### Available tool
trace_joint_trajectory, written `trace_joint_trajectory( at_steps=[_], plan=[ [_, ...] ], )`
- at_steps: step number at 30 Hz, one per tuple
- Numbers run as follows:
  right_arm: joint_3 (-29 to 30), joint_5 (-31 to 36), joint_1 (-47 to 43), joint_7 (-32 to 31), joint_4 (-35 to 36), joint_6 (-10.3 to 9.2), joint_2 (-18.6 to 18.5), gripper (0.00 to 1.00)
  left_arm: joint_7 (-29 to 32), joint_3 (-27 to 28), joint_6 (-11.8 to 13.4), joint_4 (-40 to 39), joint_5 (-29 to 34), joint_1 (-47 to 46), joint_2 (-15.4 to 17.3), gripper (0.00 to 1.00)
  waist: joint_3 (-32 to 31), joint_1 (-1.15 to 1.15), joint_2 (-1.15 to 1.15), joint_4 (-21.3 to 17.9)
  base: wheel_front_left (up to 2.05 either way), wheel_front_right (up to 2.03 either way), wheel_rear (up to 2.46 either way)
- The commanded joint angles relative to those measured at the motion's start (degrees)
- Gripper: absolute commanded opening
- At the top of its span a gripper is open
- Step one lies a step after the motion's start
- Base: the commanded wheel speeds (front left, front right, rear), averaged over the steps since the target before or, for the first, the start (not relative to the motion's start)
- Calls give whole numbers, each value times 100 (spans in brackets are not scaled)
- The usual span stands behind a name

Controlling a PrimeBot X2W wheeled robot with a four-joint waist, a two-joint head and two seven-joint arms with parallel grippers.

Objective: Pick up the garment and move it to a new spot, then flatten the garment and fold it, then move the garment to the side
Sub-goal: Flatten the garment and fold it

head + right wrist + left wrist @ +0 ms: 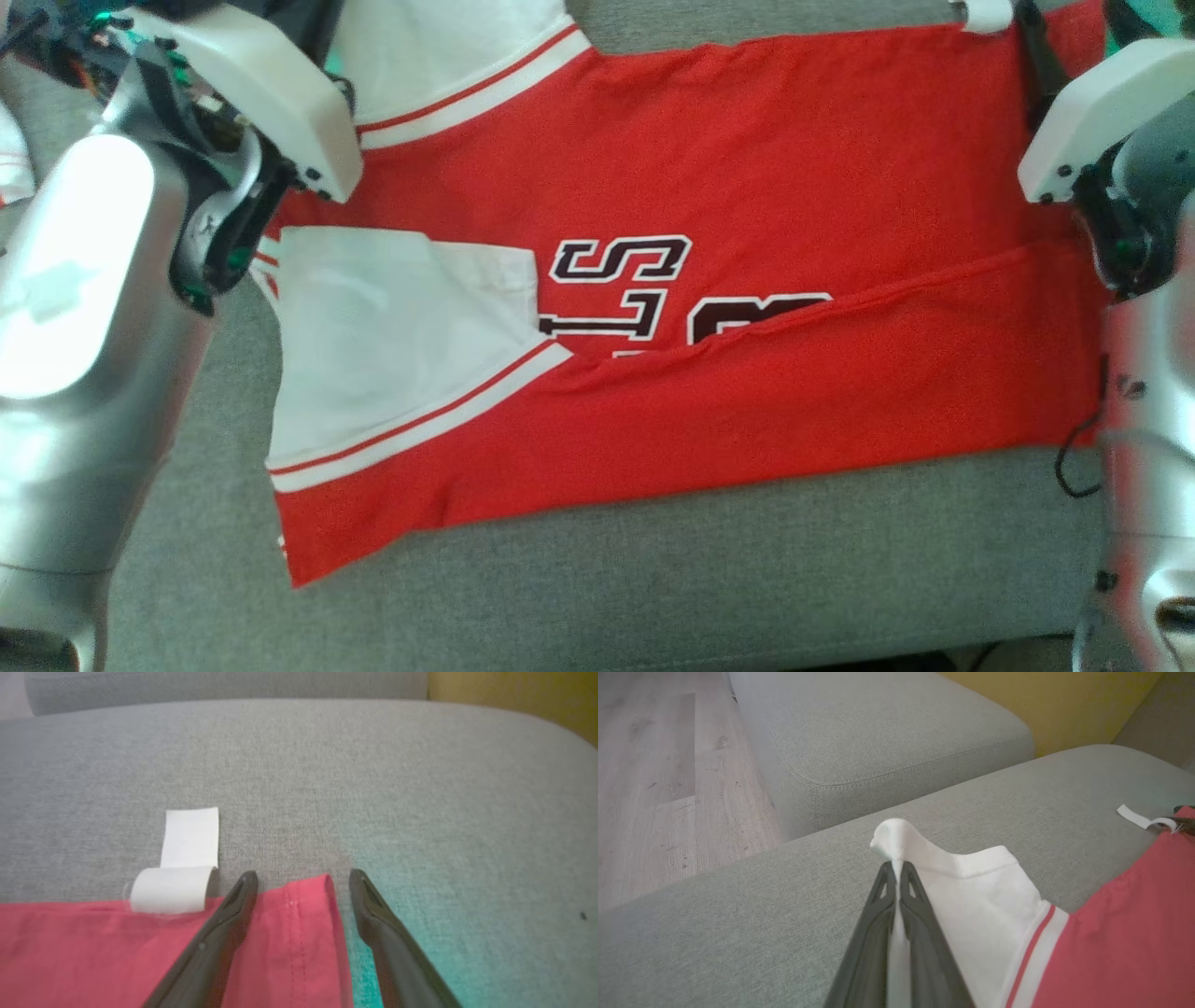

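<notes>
Jersey (766,159): spread across the middle of the head view, on the sofa (653,579).
Left gripper (896,870): pinching the white sleeve (980,896).
Right gripper (303,882): spread, straddling the red hem corner (299,933).

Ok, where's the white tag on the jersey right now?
In the right wrist view the white tag lies on the grey cushion at the far edge of the red jersey, just left of the open right gripper.

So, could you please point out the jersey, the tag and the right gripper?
jersey (747,168), head view, its red body.
tag (191,835), right wrist view, its flat end.
right gripper (303,874), right wrist view, between its fingertips.
</notes>
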State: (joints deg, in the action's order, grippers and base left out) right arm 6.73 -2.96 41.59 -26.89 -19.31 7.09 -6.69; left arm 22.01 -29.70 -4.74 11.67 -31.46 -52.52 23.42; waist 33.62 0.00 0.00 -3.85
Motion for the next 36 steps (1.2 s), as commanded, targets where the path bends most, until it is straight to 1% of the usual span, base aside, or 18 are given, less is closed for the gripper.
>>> trace_joint_trajectory(
  at_steps=[1,2,3,4,5,6,7,12,17,23,26,30,33,36],
  plan=[
    [-38,-60,136,-223,51,40,-75,100,-68,180,-17,-307,-49,-156,142,0,-2,0,0,94,0,0,0],
    [-6,-62,160,-317,-12,40,-104,93,-81,163,-19,-353,-49,-134,138,0,-3,0,0,122,0,0,0],
    [15,-53,177,-401,-61,40,-123,60,-94,153,-22,-393,-60,-110,132,0,-6,0,0,142,0,0,0],
    [46,-82,190,-462,-93,40,-114,49,-104,141,-26,-428,-76,-83,123,0,-13,0,0,160,0,0,0],
    [75,-124,201,-511,-115,40,-97,40,-110,130,-29,-461,-93,-58,117,0,-21,0,0,173,0,0,0],
    [91,-142,207,-558,-132,40,-91,22,-117,127,-32,-494,-117,-36,109,0,-29,0,0,183,0,0,0],
    [101,-142,209,-587,-137,40,-93,0,-124,133,-30,-525,-147,-16,99,0,-38,0,0,192,0,0,0],
    [178,-171,169,-595,-108,40,-51,0,-165,180,24,-617,-230,98,112,0,-155,0,0,213,0,0,0],
    [124,-242,75,-311,44,40,-48,0,-277,259,55,-701,-298,249,185,0,-371,0,0,221,0,0,0],
    [-51,-407,-261,38,184,40,-145,0,-490,320,58,-940,-463,615,204,0,-839,0,0,282,0,0,0],
    [-117,-474,-582,245,319,40,-224,0,-633,343,61,-1193,-590,996,234,0,-1085,0,0,319,0,0,0],
    [-127,-481,-1073,552,427,40,-287,0,-1008,396,164,-1568,-667,1725,268,0,-1370,0,0,362,0,0,0],
    [-85,-525,-1417,731,500,40,-246,0,-1388,446,287,-1788,-721,2366,236,0,-1493,0,0,387,0,0,0],
    [-29,-533,-1722,912,592,40,-190,0,-1871,517,398,-1835,-807,2997,115,0,-1546,0,0,407,0,0,0]
  ],
)
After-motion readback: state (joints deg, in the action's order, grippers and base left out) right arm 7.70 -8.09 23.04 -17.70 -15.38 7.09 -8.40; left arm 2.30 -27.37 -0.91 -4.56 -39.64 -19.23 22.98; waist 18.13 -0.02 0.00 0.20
